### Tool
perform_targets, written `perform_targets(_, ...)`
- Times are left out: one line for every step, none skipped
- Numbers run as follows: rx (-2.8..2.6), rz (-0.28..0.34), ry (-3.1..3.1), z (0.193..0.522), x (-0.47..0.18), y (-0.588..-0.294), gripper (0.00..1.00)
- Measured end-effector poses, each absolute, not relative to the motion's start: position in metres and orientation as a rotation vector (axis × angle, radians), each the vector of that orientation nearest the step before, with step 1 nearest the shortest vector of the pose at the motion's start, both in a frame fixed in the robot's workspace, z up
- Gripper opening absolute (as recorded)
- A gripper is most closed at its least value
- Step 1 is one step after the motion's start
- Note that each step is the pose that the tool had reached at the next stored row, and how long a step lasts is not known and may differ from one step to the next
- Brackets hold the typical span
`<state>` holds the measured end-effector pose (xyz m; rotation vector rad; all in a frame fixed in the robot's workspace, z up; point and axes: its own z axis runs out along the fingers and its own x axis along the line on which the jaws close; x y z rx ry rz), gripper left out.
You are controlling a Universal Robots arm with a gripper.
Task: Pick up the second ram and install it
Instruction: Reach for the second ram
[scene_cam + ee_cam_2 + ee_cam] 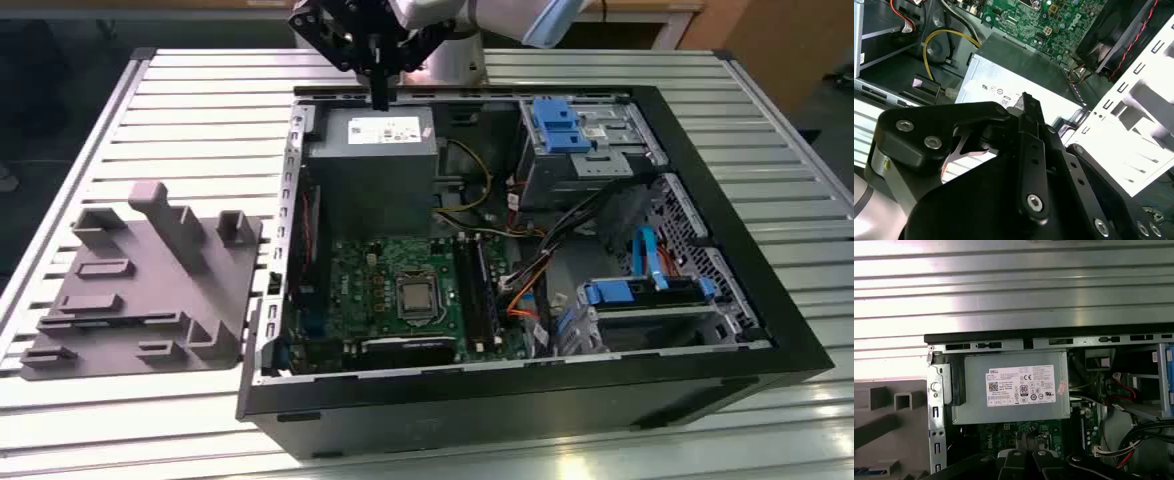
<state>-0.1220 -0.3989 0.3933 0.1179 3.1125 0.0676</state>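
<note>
Gripper (1026, 101), seemingly clenched, contents untellable, is hovering above power supply (371, 165); descending here is risking a casing strike, memory slots (475, 285) lying well away.

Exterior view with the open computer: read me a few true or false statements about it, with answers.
The gripper hangs over the far end of the case, by the power supply. True.
The case is closed up. False: it is open, and the green motherboard shows inside.
A grey holder lies on the slatted table, on the exterior view's left of the case. True.
The drive brackets are red. False: they are blue.
</note>
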Motion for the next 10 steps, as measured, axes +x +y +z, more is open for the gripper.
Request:
perform_targets(0.118, 0.068, 3.112, 0.3933, -0.122, -0.3989, 0.11)
perform_targets(0.118, 0.068, 3.112, 0.3933, -0.122, -0.3989, 0.11)
perform_targets(0.118, 0.068, 3.113, 0.3934, -0.1224, -0.3989, 0.11)
perform_targets(0.118, 0.068, 3.112, 0.3933, -0.1226, -0.3989, 0.11)
perform_targets(0.118, 0.068, 3.112, 0.3933, -0.1228, -0.3989, 0.11)
perform_targets(0.118, 0.068, 3.112, 0.3933, -0.123, -0.3989, 0.11)
perform_targets(0.118, 0.068, 3.112, 0.3933, -0.1233, -0.3989, 0.11)
perform_targets(0.118, 0.068, 3.112, 0.3933, -0.1235, -0.3989, 0.11)
perform_targets(0.118, 0.068, 3.112, 0.3933, -0.1238, -0.3989, 0.11)
perform_targets(0.118, 0.068, 3.112, 0.3933, -0.1241, -0.3989, 0.11)
